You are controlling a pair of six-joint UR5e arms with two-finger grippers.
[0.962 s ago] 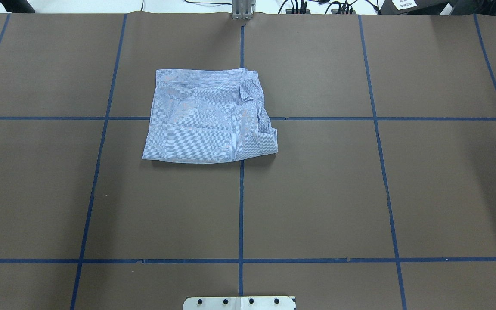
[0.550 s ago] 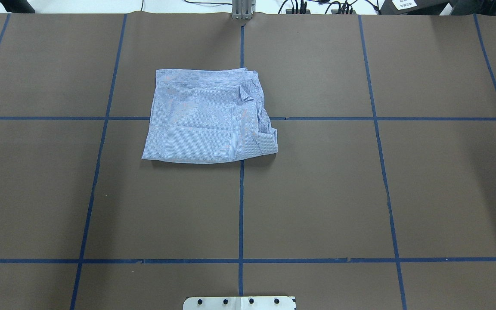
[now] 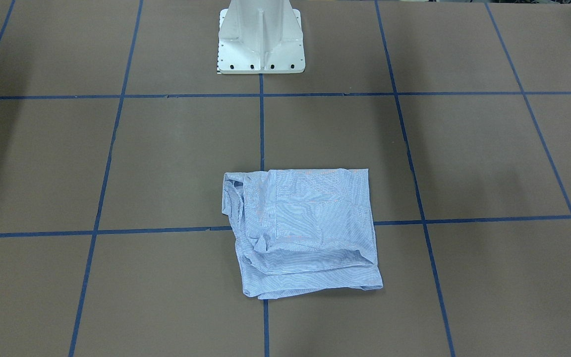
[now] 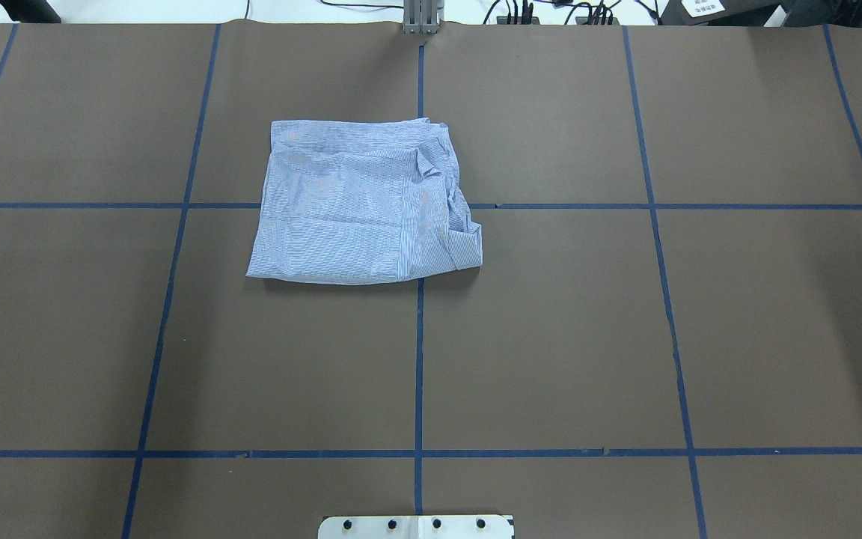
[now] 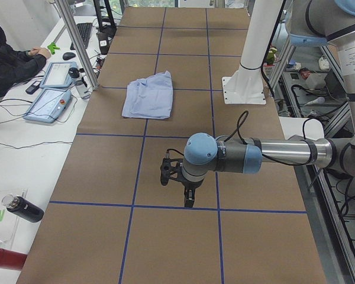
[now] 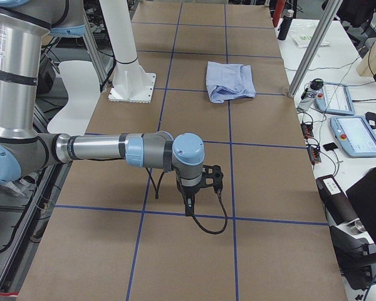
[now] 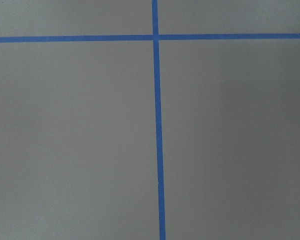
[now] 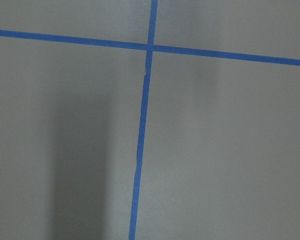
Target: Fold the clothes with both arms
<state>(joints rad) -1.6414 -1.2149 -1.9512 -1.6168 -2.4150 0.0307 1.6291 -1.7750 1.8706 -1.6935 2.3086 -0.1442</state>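
Evidently, the shirt [image 4: 360, 202] is being left as a folded, roughly square bundle on the brown table [image 4: 738, 337]. It is lying over a blue tape crossing in the far half, mostly on the robot's left of the centre line and well apart from both arms. Its left and near edges are being kept fairly straight, while the right edge is being shown crumpled and bunched. From that, the folding is being judged done or nearly so, with at most a tidying of the ragged side remaining. The left gripper [image 5: 188, 198] is being held well above bare table toward the left end, and the right gripper [image 6: 188, 207] likewise toward the right end, each pointing down near a tape line. This stance is probably being used to keep the arms out of the cloth's way. Whether either pair of fingers is apart or together cannot be told, since both are being seen only from the side cameras. Open brown surface is being offered on every side of the bundle. The white pedestal [image 3: 260, 39] is being kept well apart on the near side, and only the far table edge is lying fairly near.
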